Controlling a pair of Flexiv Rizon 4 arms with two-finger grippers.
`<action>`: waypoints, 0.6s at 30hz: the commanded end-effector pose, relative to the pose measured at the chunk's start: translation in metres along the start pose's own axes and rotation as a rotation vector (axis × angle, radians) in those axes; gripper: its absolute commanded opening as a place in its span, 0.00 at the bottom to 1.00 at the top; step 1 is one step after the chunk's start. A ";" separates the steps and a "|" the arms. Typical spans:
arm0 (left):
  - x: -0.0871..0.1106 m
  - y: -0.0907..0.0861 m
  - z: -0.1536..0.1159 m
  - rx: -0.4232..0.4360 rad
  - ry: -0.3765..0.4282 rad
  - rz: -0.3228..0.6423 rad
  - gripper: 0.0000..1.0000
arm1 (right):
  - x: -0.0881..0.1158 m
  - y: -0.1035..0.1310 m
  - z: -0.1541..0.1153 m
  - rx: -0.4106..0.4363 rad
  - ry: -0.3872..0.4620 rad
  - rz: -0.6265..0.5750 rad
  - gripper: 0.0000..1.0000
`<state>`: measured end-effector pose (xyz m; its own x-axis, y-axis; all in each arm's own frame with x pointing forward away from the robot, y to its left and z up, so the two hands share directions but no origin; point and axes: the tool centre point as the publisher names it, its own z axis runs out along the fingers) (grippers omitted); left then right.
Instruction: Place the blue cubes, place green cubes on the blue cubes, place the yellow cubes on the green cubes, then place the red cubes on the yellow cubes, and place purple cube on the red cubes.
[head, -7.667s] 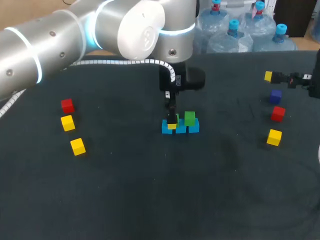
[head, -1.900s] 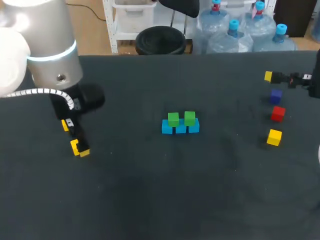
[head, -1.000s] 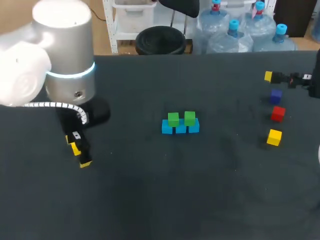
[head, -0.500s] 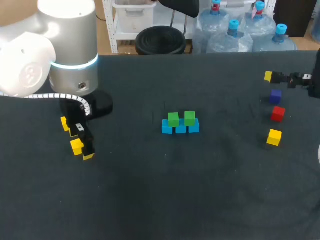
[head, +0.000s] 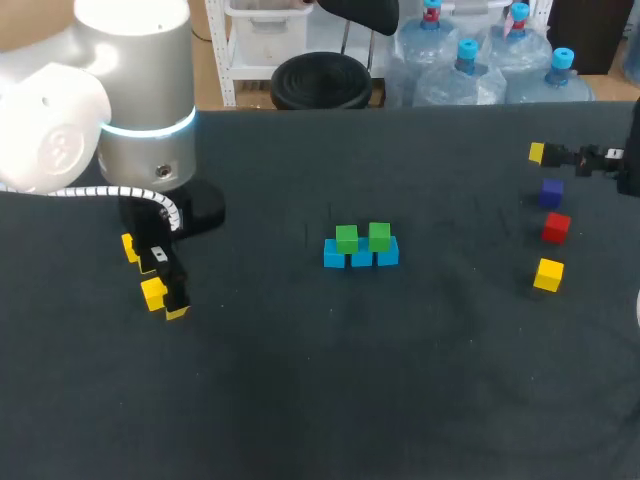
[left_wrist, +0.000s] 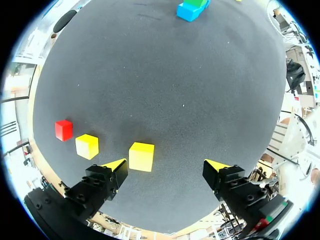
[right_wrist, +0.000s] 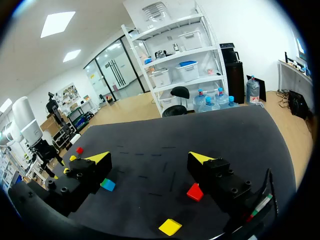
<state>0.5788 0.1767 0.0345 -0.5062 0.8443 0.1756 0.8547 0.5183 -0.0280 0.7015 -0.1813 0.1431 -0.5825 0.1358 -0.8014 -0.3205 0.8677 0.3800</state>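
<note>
The left pincer (left_wrist: 166, 166) stands wide open, a yellow cube (left_wrist: 141, 156) lying inside its span, close to one side.

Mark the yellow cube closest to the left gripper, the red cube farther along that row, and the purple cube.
nearest yellow cube (left_wrist: 141, 156): left wrist view, middle of its facing side.
red cube (left_wrist: 63, 130): left wrist view, middle of its visible face.
purple cube (head: 551, 192): head view, middle of the cube.

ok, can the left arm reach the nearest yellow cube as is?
Likely yes: left end effector is open, the yellow cube lies just ahead by one finger, the other yellow cube apart from it.
</note>
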 end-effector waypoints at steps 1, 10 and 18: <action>0.000 0.001 0.000 0.001 0.001 0.001 1.00 | 0.000 0.000 -0.001 -0.002 0.001 0.001 1.00; -0.001 0.021 -0.001 -0.012 -0.033 -0.026 1.00 | 0.000 0.000 -0.001 -0.002 0.001 0.001 1.00; 0.005 0.034 0.005 -0.012 -0.036 -0.004 1.00 | 0.000 0.000 -0.001 -0.002 0.001 0.001 1.00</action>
<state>0.6032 0.1945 0.0316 -0.5196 0.8424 0.1425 0.8511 0.5251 -0.0008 0.7015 -0.1813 0.1430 -0.5825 0.1358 -0.8014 -0.3205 0.8677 0.3800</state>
